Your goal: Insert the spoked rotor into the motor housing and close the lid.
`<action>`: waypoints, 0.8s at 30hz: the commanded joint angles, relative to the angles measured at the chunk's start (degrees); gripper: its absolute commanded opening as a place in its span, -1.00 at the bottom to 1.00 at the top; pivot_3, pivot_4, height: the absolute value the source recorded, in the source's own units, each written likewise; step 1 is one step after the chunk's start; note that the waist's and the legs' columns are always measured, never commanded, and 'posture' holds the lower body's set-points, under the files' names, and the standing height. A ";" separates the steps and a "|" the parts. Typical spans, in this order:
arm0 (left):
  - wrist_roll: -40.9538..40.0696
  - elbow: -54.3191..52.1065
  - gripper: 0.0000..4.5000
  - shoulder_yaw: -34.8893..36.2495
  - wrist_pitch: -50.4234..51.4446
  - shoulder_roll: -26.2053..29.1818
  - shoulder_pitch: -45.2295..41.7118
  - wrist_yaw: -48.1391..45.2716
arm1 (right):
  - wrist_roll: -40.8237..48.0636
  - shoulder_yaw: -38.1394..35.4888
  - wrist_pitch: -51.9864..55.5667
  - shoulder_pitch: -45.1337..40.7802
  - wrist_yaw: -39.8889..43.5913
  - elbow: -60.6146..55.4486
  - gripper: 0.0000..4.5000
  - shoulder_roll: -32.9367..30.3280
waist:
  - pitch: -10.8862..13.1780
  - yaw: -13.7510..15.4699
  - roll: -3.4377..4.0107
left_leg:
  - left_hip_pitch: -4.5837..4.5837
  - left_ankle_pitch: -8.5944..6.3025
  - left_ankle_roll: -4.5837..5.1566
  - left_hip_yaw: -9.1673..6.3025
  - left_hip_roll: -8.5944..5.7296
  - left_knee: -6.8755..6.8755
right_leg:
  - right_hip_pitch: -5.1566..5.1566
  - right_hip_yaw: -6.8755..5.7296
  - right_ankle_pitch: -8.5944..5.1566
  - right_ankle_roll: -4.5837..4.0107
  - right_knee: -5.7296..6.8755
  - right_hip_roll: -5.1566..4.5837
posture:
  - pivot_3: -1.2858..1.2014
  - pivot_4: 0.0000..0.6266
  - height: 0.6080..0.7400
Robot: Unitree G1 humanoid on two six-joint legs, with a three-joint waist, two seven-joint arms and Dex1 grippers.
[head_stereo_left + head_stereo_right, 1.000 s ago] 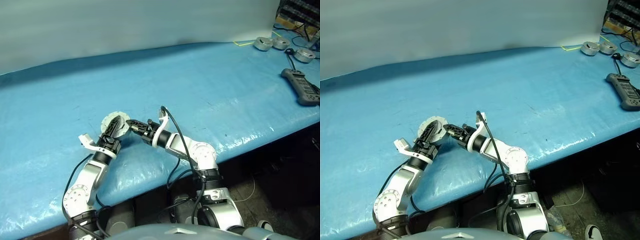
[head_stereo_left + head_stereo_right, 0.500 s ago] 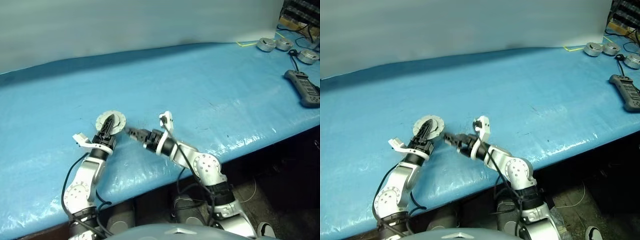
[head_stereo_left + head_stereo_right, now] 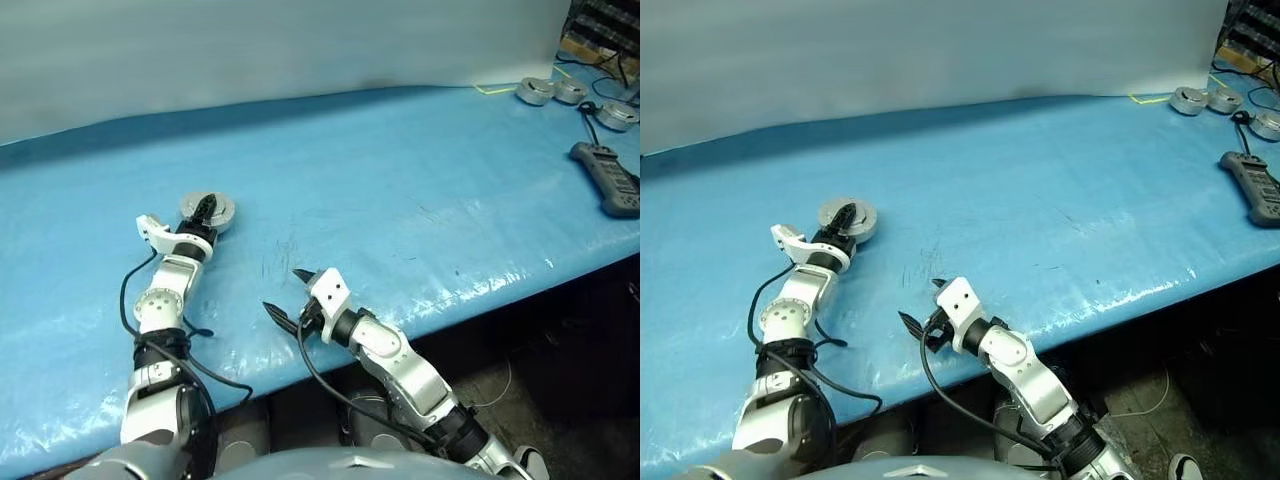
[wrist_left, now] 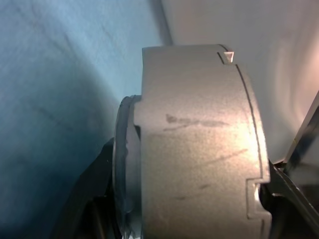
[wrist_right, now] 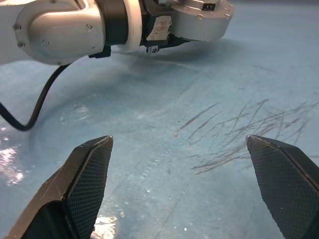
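Left gripper (image 3: 203, 212) was clamped across the motor housing (image 3: 208, 210), fingers on its flat faces; the lid looked already seated on it, a thin seam visible at the wrist. Unit sat at or just above the blue table (image 3: 400, 170), far-left of centre; contact with the cover was unclear. Housing axis ran across the jaws, so set-down called for lowering and spreading the fingers. Right gripper (image 3: 285, 300) hung near the front edge, jaws wide, empty, well apart from the housing. Left arm was nearer.
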 commanded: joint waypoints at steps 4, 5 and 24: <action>5.84 13.59 0.07 2.76 -4.08 2.62 -12.28 -6.07 | -5.76 -2.32 -9.34 0.94 -2.69 3.51 1.00 2.69 | 0.09 0.26 -0.14 | -0.01 0.00 0.00 -0.02 0.00 -0.02 | 0.00 -0.02 0.05 0.07 -0.03 0.00 | 0.03 -0.52 1.00; 6.98 16.13 0.07 2.98 -4.80 3.06 -14.05 -6.56 | -6.09 -2.65 -9.51 1.08 -2.88 3.89 1.00 3.01 | 0.10 0.23 -0.15 | -0.02 0.00 0.00 -0.01 0.01 -0.03 | 0.00 -0.01 0.06 0.06 -0.06 0.00 | 0.03 -0.52 1.00; 20.99 34.33 0.99 6.30 -8.25 6.39 -20.91 -2.51 | -9.55 -4.92 -8.60 2.87 -2.78 4.66 1.00 6.12 | 0.21 -0.32 -0.29 | 0.38 0.00 -0.03 -0.01 0.02 -0.06 | 0.24 0.00 0.07 0.06 0.13 -0.01 | 0.03 -0.52 1.00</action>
